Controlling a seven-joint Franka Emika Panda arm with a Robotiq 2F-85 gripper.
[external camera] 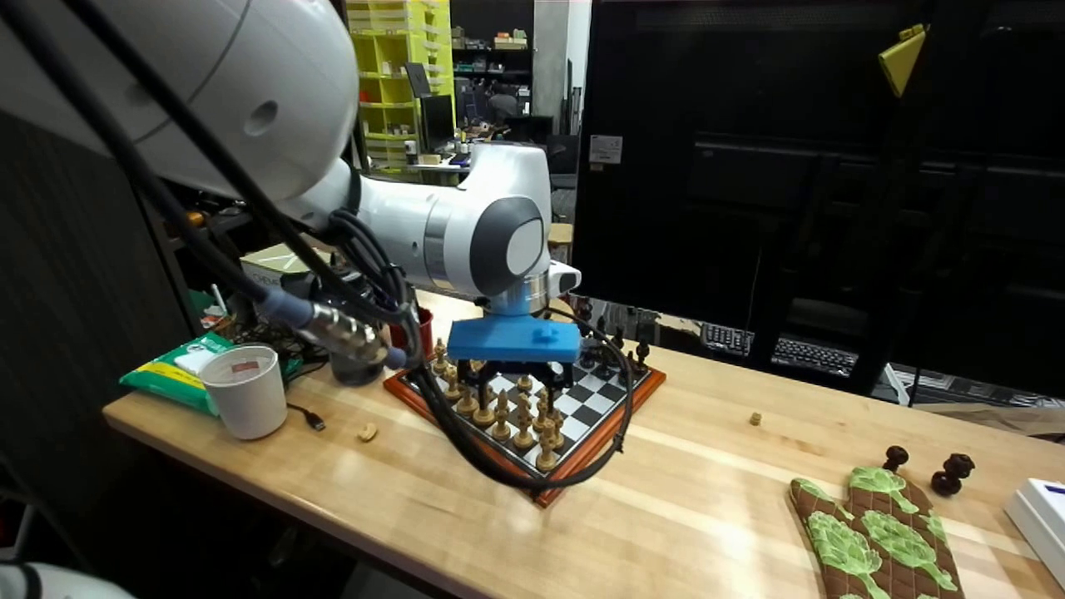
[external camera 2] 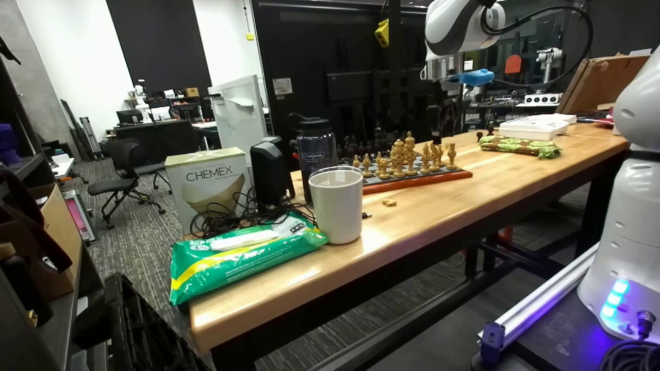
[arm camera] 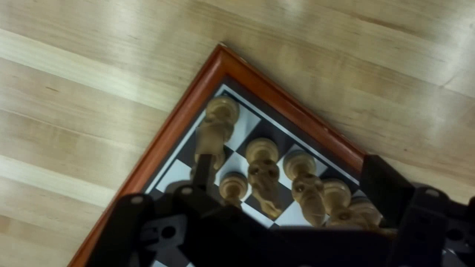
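My gripper is open, its fingers pointing down over the light side of a chessboard. In the wrist view the two fingers stand wide apart, with several light wooden chess pieces seen between them. The fingers hold nothing; whether they touch a piece, I cannot tell. A light piece at the board's corner stands beyond the left finger, partly blurred. The board's red-brown rim also shows in an exterior view, with light pieces in front and dark pieces behind.
A white cup, green wipes pack, dark bottle and Chemex box stand at one table end. A tan bit lies near the cup. An oven mitt, dark pieces and a white box lie opposite.
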